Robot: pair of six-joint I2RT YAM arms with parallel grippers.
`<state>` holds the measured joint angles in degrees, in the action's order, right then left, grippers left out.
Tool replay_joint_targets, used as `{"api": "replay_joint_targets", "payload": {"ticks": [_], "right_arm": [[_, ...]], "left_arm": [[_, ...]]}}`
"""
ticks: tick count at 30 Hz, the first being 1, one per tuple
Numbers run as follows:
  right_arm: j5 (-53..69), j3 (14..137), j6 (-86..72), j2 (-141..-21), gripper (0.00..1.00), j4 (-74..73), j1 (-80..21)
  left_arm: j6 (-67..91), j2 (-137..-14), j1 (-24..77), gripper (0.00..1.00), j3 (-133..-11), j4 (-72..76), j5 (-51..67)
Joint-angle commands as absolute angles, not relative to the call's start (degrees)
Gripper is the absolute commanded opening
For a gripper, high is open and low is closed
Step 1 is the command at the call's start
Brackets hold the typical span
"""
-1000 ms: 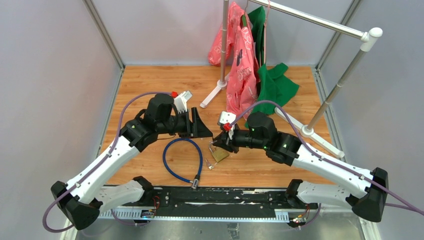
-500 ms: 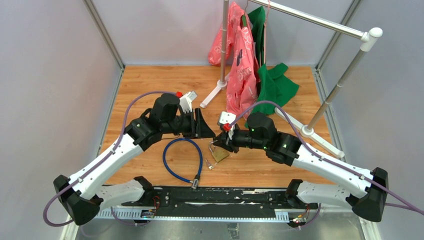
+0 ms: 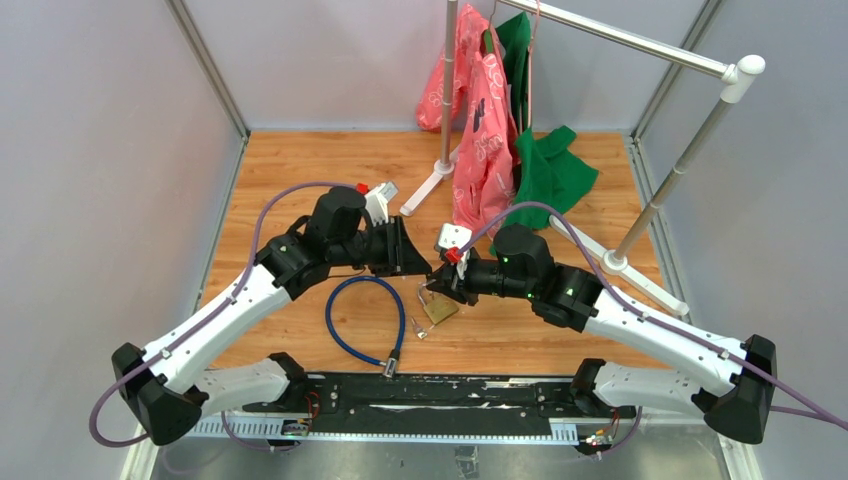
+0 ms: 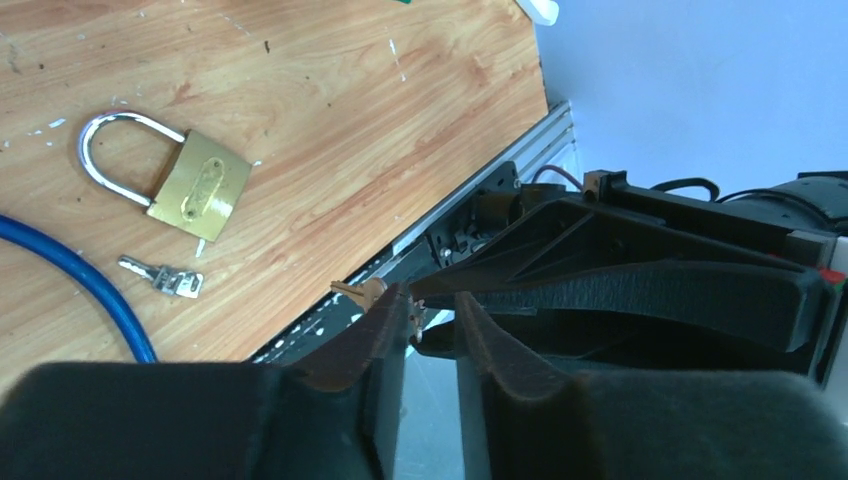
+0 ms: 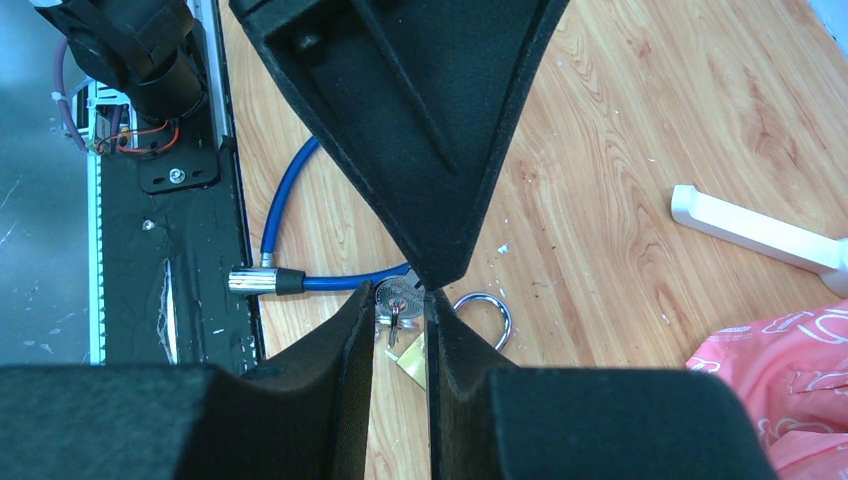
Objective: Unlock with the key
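Observation:
My right gripper is shut on a silver key, holding its head between the fingertips well above the table. A small second key hangs from it. The brass padlock lies flat below, its shackle closed. My left gripper meets the right one tip to tip. Its jaws stand a narrow gap apart around the right fingertip. A brass-coloured key blade pokes out beside its left finger. Nothing is clamped in the left jaws.
A blue cable lock loops on the wood left of the padlock. A loose pair of keys lies beside it. The clothes rack with pink bags and green cloth stands behind. A black rail runs along the near edge.
The left gripper has moved right up to the right gripper's fingertips, and its jaws have narrowed. The right arm and key have stayed still.

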<state>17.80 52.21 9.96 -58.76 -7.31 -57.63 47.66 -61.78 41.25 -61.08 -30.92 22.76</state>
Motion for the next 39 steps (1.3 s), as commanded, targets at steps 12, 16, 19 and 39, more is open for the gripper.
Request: {"api": "replay_joint_targets", "payload": {"ticks": [12, 16, 19, 39], "right_arm": [[10.61, 55.49, 6.4, -58.62, 0.56, -10.54, -58.96], [8.53, 57.05, 1.61, -57.98, 0.88, -11.18, -58.71], [7.93, 55.5, -3.96, -56.02, 0.89, -8.3, -58.69], [4.22, 47.45, -27.19, -49.02, 0.83, 18.21, -58.71]], "left_arm": [[51.33, -60.18, 43.04, 0.0, -59.92, -27.4, 16.81], [50.11, -58.47, 43.07, 0.0, -61.37, -28.81, 13.03], [49.68, -57.15, 43.07, 0.0, -61.88, -28.49, 10.05], [44.57, -52.61, 43.07, 0.0, -69.75, -24.04, 6.38]]}}
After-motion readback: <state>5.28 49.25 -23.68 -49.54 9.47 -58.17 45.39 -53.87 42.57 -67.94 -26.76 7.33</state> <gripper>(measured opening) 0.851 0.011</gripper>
